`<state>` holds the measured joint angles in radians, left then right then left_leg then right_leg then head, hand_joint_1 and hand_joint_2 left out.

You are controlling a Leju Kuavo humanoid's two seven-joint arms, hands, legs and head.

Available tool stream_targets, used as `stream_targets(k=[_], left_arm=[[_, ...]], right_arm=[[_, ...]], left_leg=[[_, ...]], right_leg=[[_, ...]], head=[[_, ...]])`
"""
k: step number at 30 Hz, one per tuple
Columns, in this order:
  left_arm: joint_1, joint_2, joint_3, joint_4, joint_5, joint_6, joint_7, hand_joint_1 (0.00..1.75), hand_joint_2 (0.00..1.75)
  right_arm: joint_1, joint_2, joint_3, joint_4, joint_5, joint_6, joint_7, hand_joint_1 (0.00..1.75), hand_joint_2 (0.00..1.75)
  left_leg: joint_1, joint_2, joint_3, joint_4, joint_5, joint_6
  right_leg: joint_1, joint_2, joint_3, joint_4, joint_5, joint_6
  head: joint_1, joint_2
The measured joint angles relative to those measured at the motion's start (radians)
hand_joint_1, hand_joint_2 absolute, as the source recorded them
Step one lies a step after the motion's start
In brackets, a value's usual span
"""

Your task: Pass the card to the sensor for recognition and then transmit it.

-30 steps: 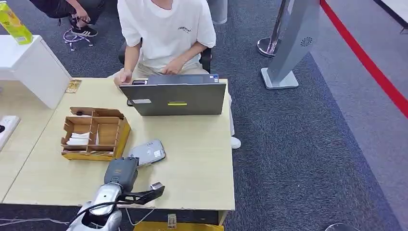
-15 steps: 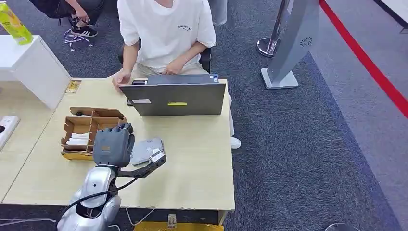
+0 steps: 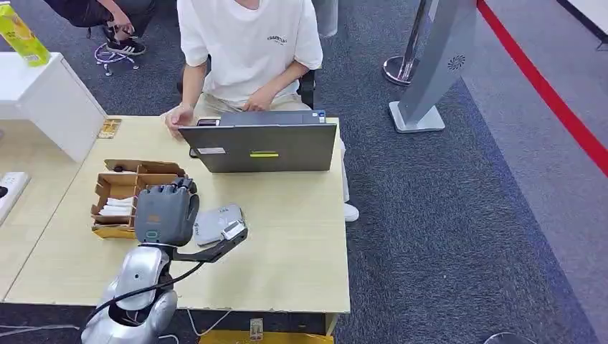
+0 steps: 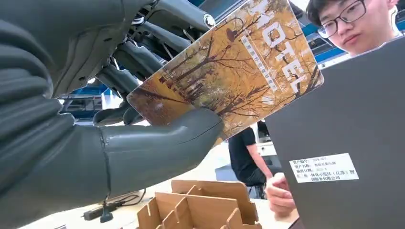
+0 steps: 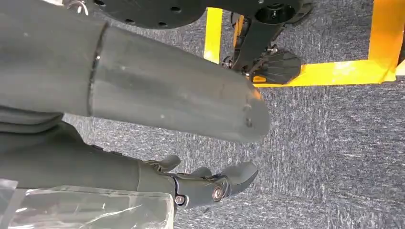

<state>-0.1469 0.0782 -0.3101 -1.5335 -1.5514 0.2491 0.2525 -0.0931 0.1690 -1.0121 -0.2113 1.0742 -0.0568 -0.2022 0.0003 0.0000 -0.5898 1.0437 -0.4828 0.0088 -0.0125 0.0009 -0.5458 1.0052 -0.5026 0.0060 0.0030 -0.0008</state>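
Note:
My left hand hovers over the table between the cardboard organizer and the grey card sensor, just left of the sensor. In the left wrist view its thumb and dark fingers pinch a hotel card printed with autumn trees. The card points toward the laptop's back. My right hand hangs over grey carpet and holds nothing, its fingers apart from the thumb.
A person sits behind the grey laptop at the far edge of the wooden table. The organizer holds white slips. A white box and a power strip lie at the left.
My left hand has risen from the table's near edge and moved forward to beside the sensor, then nearly stopped. The person leaned slightly; the laptop and organizer stayed put.

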Motion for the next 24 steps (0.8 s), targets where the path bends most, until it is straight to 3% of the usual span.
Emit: stream_targets(k=[4, 6, 10, 14, 18, 24], left_arm=[[-0.008, 0.020, -0.021, -0.029, 0.000, 0.067, 0.012, 1.75, 1.75], [-0.031, 0.041, -0.042, -0.067, 0.000, 0.071, 0.031, 1.75, 1.75], [-0.151, 0.085, -0.062, -0.072, 0.000, -0.064, 0.106, 1.75, 1.75], [-0.347, 0.137, -0.062, 0.124, 0.000, -0.076, 0.142, 1.75, 1.75], [-0.527, 0.169, -0.052, 0.343, 0.000, -0.057, 0.124, 1.75, 1.75], [-0.605, 0.178, -0.052, 0.454, 0.000, -0.062, 0.130, 1.75, 1.75]], right_arm=[[0.000, 0.000, 0.000, 0.000, 0.014, 0.002, 0.000, 0.00, 0.00], [-0.001, 0.000, 0.000, 0.000, 0.024, 0.003, 0.002, 0.00, 0.00], [-0.015, 0.001, 0.002, 0.000, 0.069, 0.023, 0.009, 0.00, 0.00], [-0.042, 0.006, 0.011, 0.000, 0.107, 0.039, 0.034, 0.00, 0.00], [-0.048, 0.007, 0.013, 0.000, 0.111, 0.039, 0.057, 0.00, 0.00], [-0.048, 0.007, 0.016, 0.000, 0.119, 0.037, 0.057, 0.00, 0.00]], left_leg=[[0.000, 0.000, 0.000, 0.000, 0.000, 0.000], [0.000, -0.001, 0.000, 0.000, 0.000, 0.000], [0.000, -0.001, 0.000, 0.000, 0.001, -0.001], [0.001, 0.000, 0.000, 0.000, 0.005, -0.003], [0.001, 0.000, -0.002, 0.000, 0.008, -0.004], [0.000, 0.000, -0.004, 0.000, 0.008, -0.004]], right_leg=[[0.000, 0.000, 0.000, 0.000, 0.000, 0.000], [0.000, 0.000, 0.000, 0.000, 0.000, 0.000], [0.000, -0.001, 0.000, 0.000, 0.001, -0.001], [0.000, 0.000, -0.002, 0.003, 0.004, -0.003], [0.000, 0.000, -0.005, 0.005, 0.006, -0.004], [0.000, 0.001, -0.006, 0.005, 0.006, -0.004]], head=[[0.000, 0.000], [0.000, 0.000], [0.000, 0.000], [0.000, 0.000], [0.000, 0.000], [0.000, 0.000]])
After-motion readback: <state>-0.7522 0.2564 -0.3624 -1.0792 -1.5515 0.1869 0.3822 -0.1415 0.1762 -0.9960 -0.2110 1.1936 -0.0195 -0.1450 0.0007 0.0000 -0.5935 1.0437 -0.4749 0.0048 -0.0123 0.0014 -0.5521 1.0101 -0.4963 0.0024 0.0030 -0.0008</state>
